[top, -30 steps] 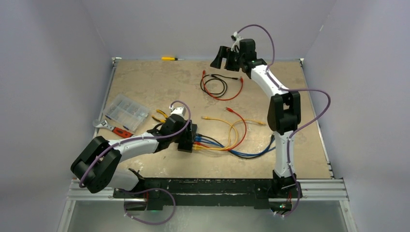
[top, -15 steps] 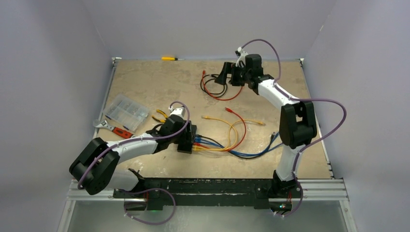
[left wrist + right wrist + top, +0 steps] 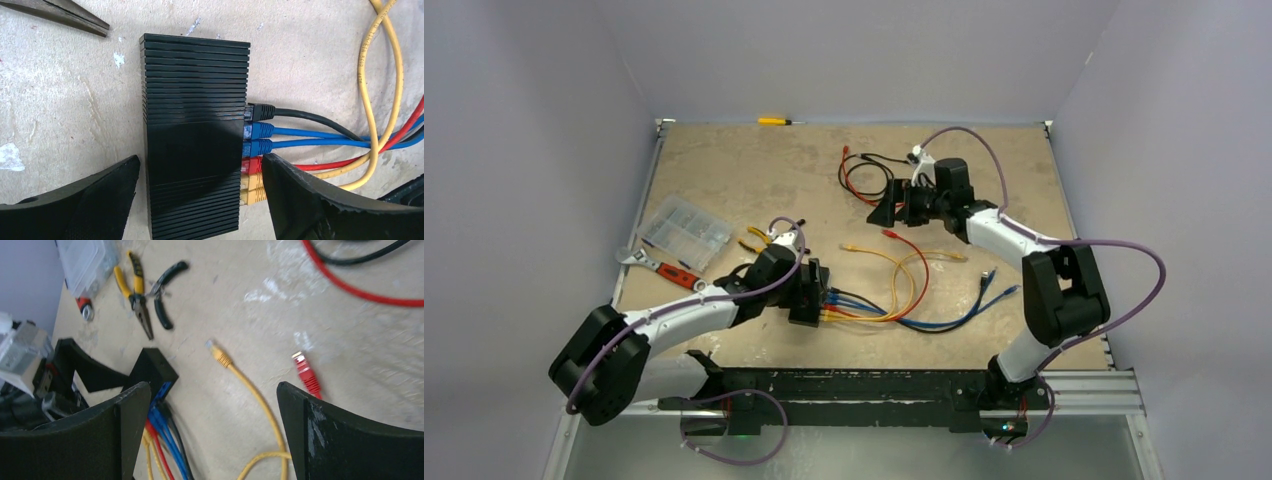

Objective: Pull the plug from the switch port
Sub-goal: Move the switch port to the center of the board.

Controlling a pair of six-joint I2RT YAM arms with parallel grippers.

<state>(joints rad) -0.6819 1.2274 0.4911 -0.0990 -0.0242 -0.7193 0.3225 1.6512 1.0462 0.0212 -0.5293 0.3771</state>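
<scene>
- I see the switch [image 3: 195, 145] lying flat on the worktop [image 3: 744, 170], in the near-left part, just ahead of my left arm. Its socket face is turned to the right.
- Six plugs sit in a row in that face. The black plug [image 3: 260, 111] is nearest the wrist camera, followed by two blue plugs [image 3: 259, 130] and a red plug [image 3: 252, 164]. Two yellow plugs [image 3: 252, 181] are farthest from the camera.
- My left tool [image 3: 200, 159] straddles the near end of the switch with its jaws spread wide. One finger [image 3: 100, 195] stands just off the plain long side, with a thin strip of worktop showing between.
- The other finger [image 3: 310, 200] stands on the socket side, just beside the red and yellow plugs. I cannot tell whether it touches them. The tool grips nothing.
- The cables run off to the right from the switch in a bundle, and the yellow ones loop away across the others.
- My right tool [image 3: 214, 386] hangs over the middle of the worktop, beyond the cable loops. Its jaws are as wide apart as they go, with nothing between them.
- Its wrist camera looks down on a loose yellow plug [image 3: 217, 352] and a loose red plug [image 3: 305, 371] lying apart on the bare surface.
- The pliers [image 3: 142, 300] lie just beyond the switch, and a clear compartment box [image 3: 686, 232] sits further left.
</scene>
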